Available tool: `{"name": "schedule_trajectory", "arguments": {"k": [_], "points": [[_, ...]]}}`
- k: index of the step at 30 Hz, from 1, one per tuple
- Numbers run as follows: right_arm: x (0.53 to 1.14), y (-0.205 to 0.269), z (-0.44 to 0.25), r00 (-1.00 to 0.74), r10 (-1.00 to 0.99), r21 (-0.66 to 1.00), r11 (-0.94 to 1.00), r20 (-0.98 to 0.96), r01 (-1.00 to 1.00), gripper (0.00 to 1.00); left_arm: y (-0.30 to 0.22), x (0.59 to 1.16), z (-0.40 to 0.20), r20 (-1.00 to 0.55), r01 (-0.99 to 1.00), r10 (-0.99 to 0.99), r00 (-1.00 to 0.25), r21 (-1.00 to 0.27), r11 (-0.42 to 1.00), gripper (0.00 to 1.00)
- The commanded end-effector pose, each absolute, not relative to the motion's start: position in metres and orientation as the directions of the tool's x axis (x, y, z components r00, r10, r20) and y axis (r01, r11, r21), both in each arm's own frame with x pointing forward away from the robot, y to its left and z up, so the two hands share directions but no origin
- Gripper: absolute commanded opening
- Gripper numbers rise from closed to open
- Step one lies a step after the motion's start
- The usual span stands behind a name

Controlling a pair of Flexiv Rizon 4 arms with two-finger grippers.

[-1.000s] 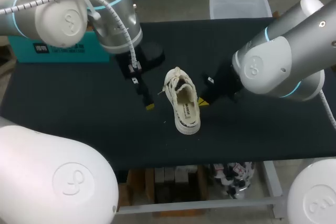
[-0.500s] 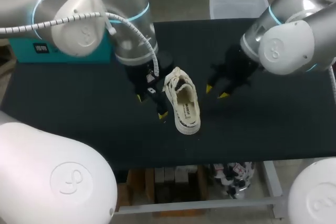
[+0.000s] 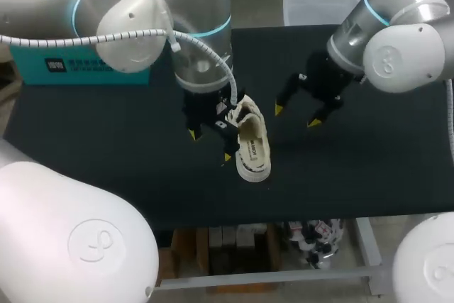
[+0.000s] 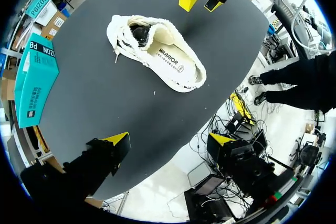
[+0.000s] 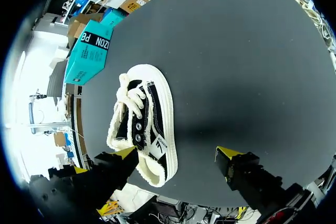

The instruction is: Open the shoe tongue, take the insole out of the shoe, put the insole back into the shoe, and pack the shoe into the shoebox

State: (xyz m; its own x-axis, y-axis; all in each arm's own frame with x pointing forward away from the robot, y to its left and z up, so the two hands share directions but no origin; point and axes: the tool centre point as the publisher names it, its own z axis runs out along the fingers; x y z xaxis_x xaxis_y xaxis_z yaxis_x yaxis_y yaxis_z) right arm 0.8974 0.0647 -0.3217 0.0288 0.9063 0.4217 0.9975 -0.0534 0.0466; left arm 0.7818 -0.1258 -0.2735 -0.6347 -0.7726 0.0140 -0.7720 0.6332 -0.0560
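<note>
Shoe on table, shoebox behind at left

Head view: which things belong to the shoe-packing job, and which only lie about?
Job: sneaker; insole inside it; teal shoebox; left gripper and right gripper, both open.
Lying about: a clear plastic bin beyond the black table, and some things stored below it.

Teal cardboard shoebox: large white capital lettering along its side; a small dark label with white print on its end.
White-and-black canvas shoe: a dark printed word and round mark on the cream insole; a small white tag with a mark too small to tell.
</note>
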Motion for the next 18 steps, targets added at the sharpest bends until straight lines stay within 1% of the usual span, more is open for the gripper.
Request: {"name": "schedule_trajectory", "arguments": {"k": [1,5,7,12,18], "points": [[0.914,0.065,-0.323,-0.022,0.927,0.071,-0.005,0.374,0.997,1.00,-0.133,0.787,-0.295,0.025,-0.802,-0.803,-0.595,-0.078,0.592,1.00],[0.927,0.059,-0.325,-0.113,0.934,0.124,0.075,0.339,0.989,1.00,-0.140,0.796,-0.307,0.024,-0.841,-0.843,-0.538,-0.093,0.534,1.00],[0.933,0.055,-0.326,-0.163,0.929,0.150,0.119,0.331,0.982,1.00,-0.145,0.798,-0.312,0.000,-0.864,-0.868,-0.496,-0.104,0.493,1.00],[0.947,0.047,-0.329,-0.261,0.915,0.196,0.208,0.307,0.958,1.00,-0.152,0.805,-0.320,0.000,-0.884,-0.892,-0.452,-0.134,0.448,1.00],[0.960,0.047,-0.333,-0.358,0.901,0.211,0.311,0.247,0.927,1.00,-0.154,0.820,-0.327,-0.003,-0.906,-0.918,-0.397,-0.160,0.393,1.00]]}}
